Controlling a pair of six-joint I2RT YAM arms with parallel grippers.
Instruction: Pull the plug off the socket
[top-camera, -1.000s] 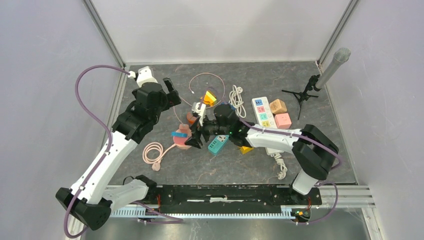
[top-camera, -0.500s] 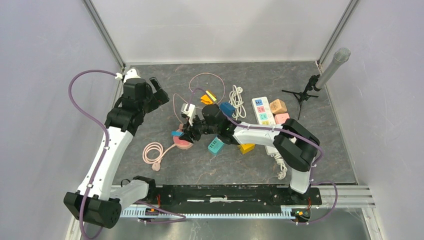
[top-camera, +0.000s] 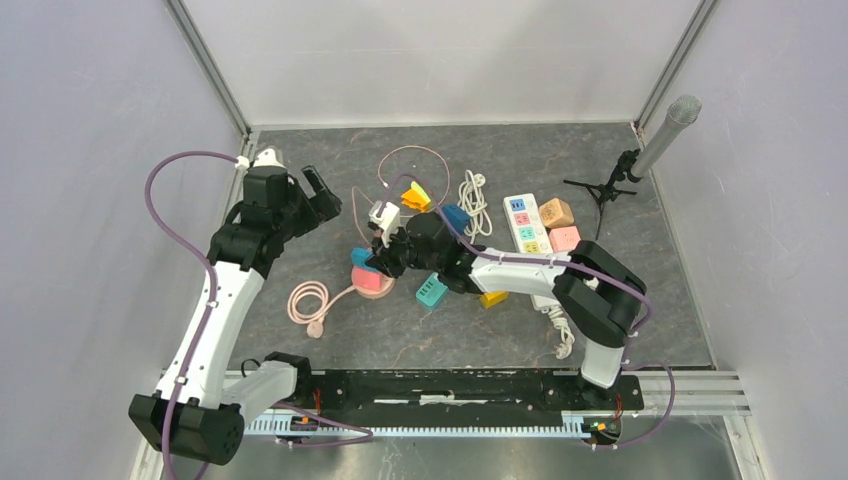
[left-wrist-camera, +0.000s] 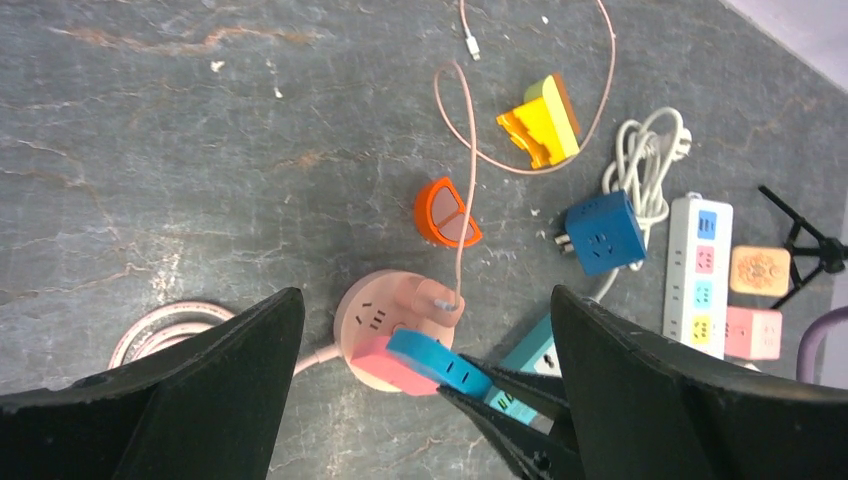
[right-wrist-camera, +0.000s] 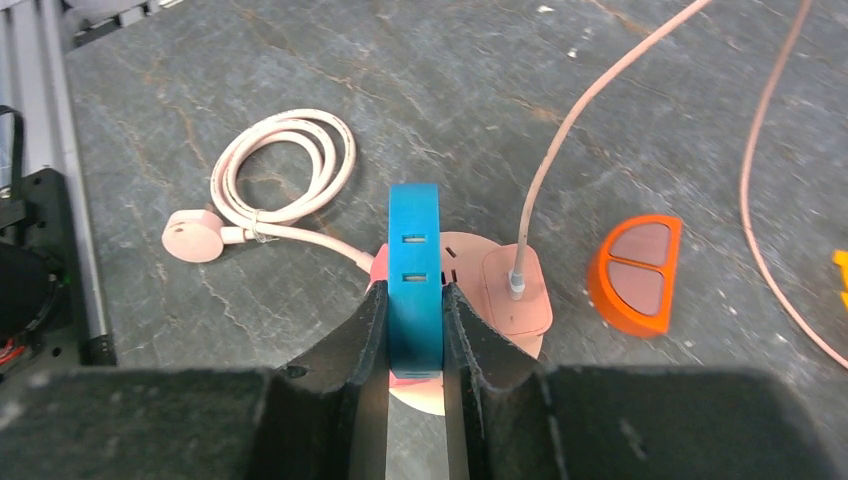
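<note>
Right pincer (right-wrist-camera: 415, 305) pinching blue plug (right-wrist-camera: 414, 250), seated in round pink socket (left-wrist-camera: 362, 318) mid-worktop (right-wrist-camera: 620, 110) | left pincer (left-wrist-camera: 422, 300) spread wide above | risk: unheld socket may lift with plug, dragging its cord (right-wrist-camera: 290, 160)

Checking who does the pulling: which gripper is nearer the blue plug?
Right. The right gripper is shut on the blue plug; the left gripper hangs open, apart from it, farther left.

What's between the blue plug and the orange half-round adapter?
A pink charger, plugged into the same round pink socket as the blue plug; right wrist view.
</note>
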